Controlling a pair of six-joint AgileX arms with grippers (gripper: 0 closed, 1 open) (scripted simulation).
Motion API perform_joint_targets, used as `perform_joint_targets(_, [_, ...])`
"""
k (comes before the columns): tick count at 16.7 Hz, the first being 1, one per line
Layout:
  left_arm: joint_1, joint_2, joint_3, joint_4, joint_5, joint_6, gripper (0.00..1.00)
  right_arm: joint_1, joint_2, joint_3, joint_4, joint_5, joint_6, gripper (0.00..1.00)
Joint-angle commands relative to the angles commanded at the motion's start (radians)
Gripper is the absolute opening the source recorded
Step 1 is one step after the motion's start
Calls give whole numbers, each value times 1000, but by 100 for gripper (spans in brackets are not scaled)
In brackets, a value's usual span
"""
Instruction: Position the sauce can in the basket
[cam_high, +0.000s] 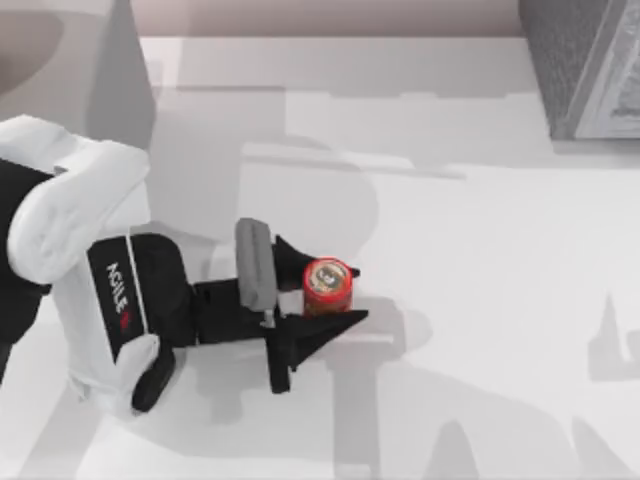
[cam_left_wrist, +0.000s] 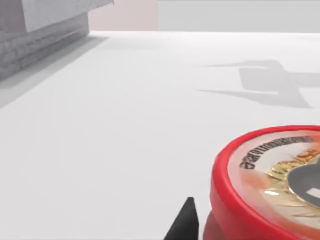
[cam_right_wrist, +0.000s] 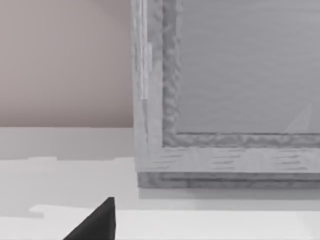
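Red and shiny, the sauce can stands upright on the white desk, a little left of the middle. The left end effector has its two black fingers on either side of the can, very close to its sides. They look closed on it, but I cannot be sure they are squeezing hard. The can's base looks to be on the desk, so I think the arm is just taking hold so it can lift.

A grey basket sits at the far right corner, well apart from the can. The can must go there.

From the right wrist view, the basket's wall is close ahead, and one dark fingertip of the right end effector pokes in. I cannot tell if that one is open or closed.
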Motion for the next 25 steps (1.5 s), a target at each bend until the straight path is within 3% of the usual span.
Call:
perform_joint_targets(6, [4,-9,0,-2,9,3,0,0,0,0,0,0,0,100])
perform_joint_targets(10, [59,-132,-27,-70,106,3,0,0,0,0,0,0,0,100])
perform_joint_targets(16, [294,-509,-168,-342,341,-30,0,0,0,0,0,0,0,100])
perform_joint_targets(25, [749,-1322,-430,-869,766,-53,0,0,0,0,0,0,0,100])
